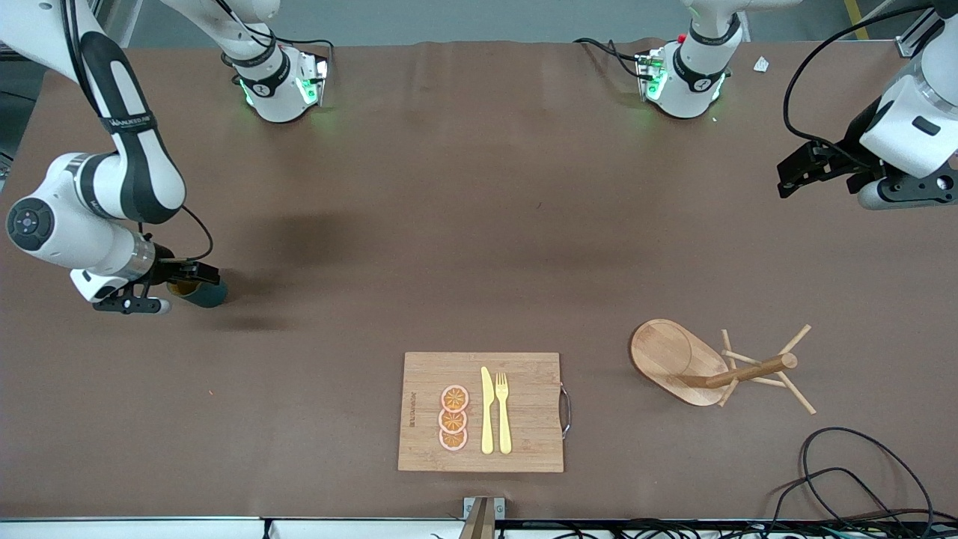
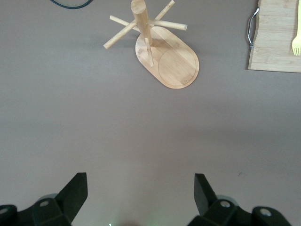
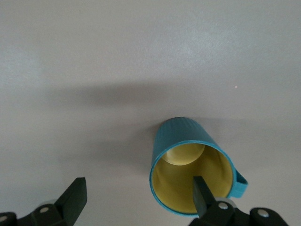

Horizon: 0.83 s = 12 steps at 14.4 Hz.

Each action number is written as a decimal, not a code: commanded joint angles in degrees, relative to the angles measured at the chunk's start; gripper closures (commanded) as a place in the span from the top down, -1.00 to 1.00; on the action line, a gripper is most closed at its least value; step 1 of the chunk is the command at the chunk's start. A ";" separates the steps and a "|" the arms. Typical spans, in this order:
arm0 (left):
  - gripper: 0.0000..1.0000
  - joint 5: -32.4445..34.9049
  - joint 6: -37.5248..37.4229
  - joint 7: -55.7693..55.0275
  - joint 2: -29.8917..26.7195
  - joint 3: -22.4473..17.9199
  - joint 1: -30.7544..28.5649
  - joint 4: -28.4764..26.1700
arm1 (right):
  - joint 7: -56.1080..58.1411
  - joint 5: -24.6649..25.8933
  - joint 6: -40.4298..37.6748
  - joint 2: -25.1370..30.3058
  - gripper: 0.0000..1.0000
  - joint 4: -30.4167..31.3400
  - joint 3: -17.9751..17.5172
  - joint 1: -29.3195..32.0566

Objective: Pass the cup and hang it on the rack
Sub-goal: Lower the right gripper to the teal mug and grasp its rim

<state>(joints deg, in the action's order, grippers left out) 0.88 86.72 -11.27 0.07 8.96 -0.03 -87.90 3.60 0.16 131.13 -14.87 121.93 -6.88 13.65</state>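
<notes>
At the right arm's end of the table, the right gripper (image 1: 196,275) hangs low over the cup (image 1: 203,292), which stands on the brown table (image 1: 464,224). From the front, the gripper covers most of the cup; only a dark teal side and a sliver of yellow show. In the right wrist view the fingers (image 3: 75,197) stand wide apart, one fingertip over the cup's yellow mouth (image 3: 190,176) and the other clear of it, gripping nothing; the handle (image 3: 241,184) is clear of the gripper body.

Midway lies a cutting board (image 1: 480,412) carrying three orange slices (image 1: 453,418), a knife (image 1: 487,410) and a fork (image 1: 503,412).

Toward the left arm's end stands the rack (image 1: 711,367), empty. The left gripper (image 1: 808,168) waits high above the table there, jaws spread wide and empty; its arm is cropped at the frame edge.
</notes>
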 commanded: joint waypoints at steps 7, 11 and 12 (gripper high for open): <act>1.00 0.79 -1.20 0.73 0.63 0.36 -0.32 1.50 | -0.88 0.37 5.28 1.78 0.90 5.08 -0.15 0.59; 1.00 0.79 -1.20 0.73 0.63 0.27 -0.58 1.59 | -0.79 0.37 7.65 0.82 0.83 4.99 -0.07 0.59; 1.00 0.79 -1.20 0.73 0.63 0.27 -0.58 1.59 | -0.79 0.45 8.52 0.46 0.78 4.99 -0.06 0.68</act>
<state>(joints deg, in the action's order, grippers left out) 0.88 86.71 -11.27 0.09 8.92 -0.31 -87.89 3.59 0.16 137.43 -14.93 125.19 -6.74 13.81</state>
